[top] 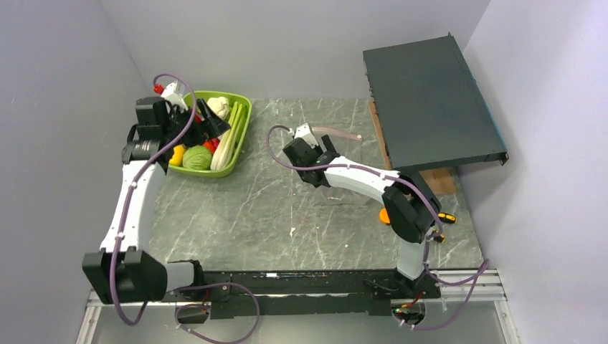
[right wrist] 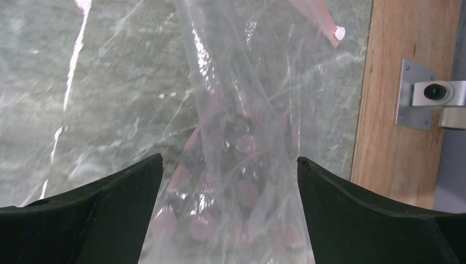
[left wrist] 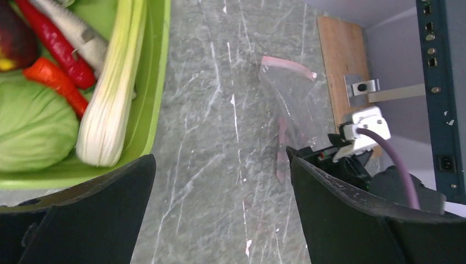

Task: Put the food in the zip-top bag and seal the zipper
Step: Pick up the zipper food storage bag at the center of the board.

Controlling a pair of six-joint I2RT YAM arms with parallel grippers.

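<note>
Looks like early days. The food [left wrist: 104, 99] is all in the green tray [left wrist: 156, 93] at the back left of the counter [left wrist: 220, 110]. The left end effector [left wrist: 220, 159] hangs over it, jaws wide and empty. The right end effector [right wrist: 229, 159], also spread wide with nothing gripped, hovers over the zip-top bag [right wrist: 242, 99] lying mid-counter. Next move is probably pinching the mouth near the zipper [right wrist: 316, 14] to hold it open.

Tally on the worktop [top: 287, 215]
There was one tray [left wrist: 156, 66], one bag [left wrist: 297, 104], one cabbage [left wrist: 33, 126], one leek [left wrist: 112, 99], one chili [left wrist: 57, 47], one carrot [left wrist: 55, 82], one radish [left wrist: 82, 36].
</note>
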